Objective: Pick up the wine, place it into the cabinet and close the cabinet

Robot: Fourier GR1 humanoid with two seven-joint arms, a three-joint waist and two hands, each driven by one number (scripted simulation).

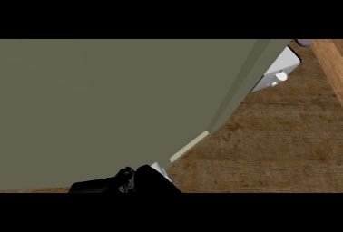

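Note:
A large olive-grey cabinet door [114, 108] fills most of the head view and hides what lies behind it. The wine shows nowhere. At the door's lower edge, low in the view and left of centre, is a black hand [114, 183], which I take for my left hand; it lies against the door, with a bit of grey wrist just to its right. Most of the hand is cut off by the view's lower edge. My right hand does not show.
The wooden counter top [268, 149] lies to the right of the door. A white boxy part with a small round knob [280, 76] shows at the upper right, next to a light wooden strip [330, 63].

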